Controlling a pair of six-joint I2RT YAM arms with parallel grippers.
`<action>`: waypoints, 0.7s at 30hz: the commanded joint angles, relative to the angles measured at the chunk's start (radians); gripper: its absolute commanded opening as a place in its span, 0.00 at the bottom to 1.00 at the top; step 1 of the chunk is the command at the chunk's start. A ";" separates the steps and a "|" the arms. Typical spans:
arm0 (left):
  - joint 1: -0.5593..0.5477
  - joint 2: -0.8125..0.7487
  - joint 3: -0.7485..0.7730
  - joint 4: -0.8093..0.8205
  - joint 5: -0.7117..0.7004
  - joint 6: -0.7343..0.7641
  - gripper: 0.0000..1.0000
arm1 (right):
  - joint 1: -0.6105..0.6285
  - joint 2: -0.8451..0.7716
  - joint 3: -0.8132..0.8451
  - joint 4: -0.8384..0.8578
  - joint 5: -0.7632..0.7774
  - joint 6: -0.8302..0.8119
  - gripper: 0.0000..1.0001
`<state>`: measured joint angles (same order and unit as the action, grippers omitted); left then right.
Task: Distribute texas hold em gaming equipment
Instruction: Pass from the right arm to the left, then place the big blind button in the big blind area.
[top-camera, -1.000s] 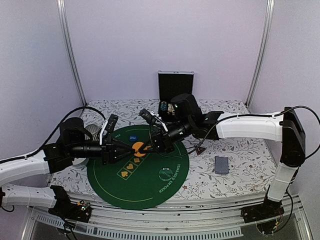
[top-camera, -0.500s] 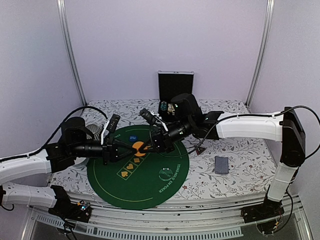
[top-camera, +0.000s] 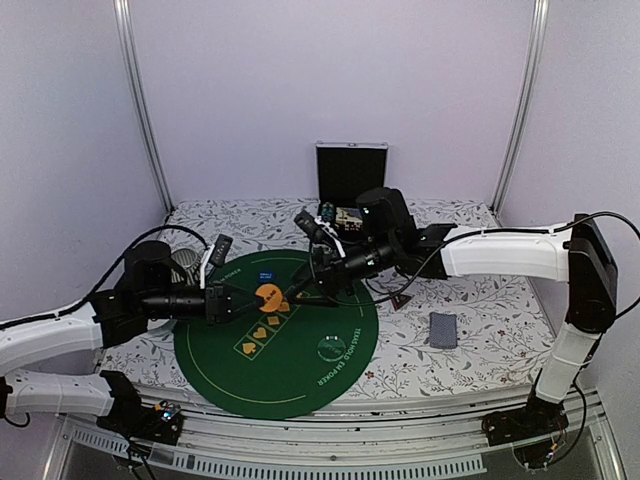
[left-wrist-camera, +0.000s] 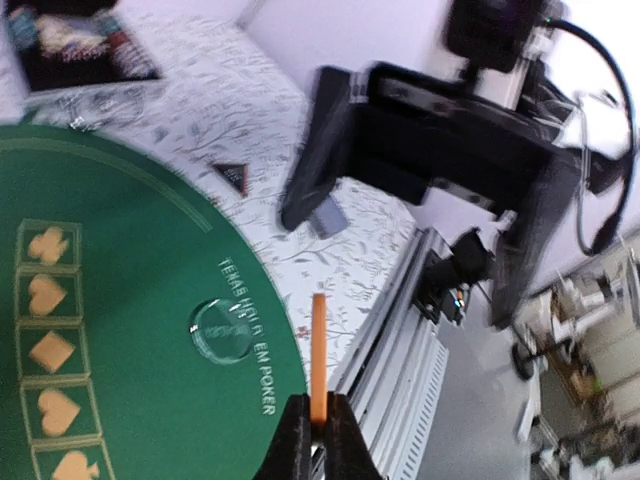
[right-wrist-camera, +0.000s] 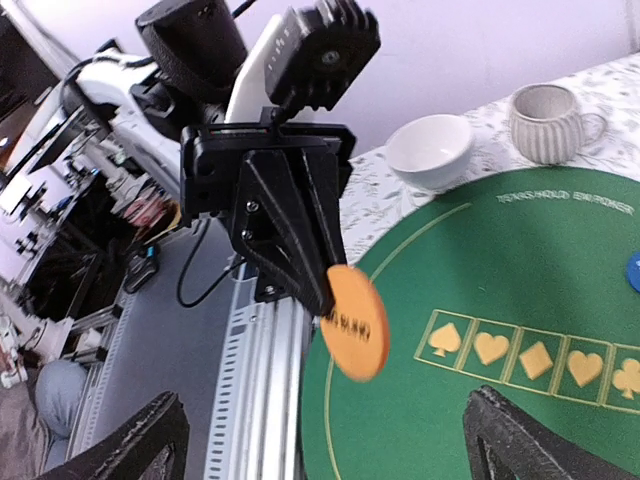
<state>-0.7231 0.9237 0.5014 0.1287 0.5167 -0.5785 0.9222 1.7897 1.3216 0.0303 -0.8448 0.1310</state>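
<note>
While your left pincer (top-camera: 248, 299) grips the orange disc (top-camera: 268, 295) edge-on above the green mat (top-camera: 300, 372), your right pincer (right-wrist-camera: 330, 445) stands wide open and empty beside it, so I judge a hand-over under way, needing the right pincer to draw back from the disc's free rim.

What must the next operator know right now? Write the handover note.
Left gripper: jaws shut on the orange disc, held over the green mat.
Right gripper: jaws open, empty, facing the disc.
Blue disc and whitish disc lie on the mat; card deck and triangle on the tablecloth.
Done: apparently those two discs.
Left: place the orange disc, probably then deck and triangle.
</note>
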 joint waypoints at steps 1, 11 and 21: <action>0.167 0.025 -0.106 -0.220 -0.108 -0.252 0.00 | -0.072 -0.052 -0.074 0.052 0.130 0.100 1.00; 0.333 -0.075 -0.230 -0.380 -0.275 -0.425 0.00 | -0.085 -0.072 -0.166 0.060 0.162 0.090 0.99; 0.387 -0.130 -0.261 -0.461 -0.298 -0.499 0.00 | -0.093 -0.088 -0.191 0.062 0.169 0.080 0.99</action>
<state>-0.3779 0.8150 0.2451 -0.2836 0.2417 -1.0409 0.8345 1.7416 1.1446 0.0704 -0.6888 0.2203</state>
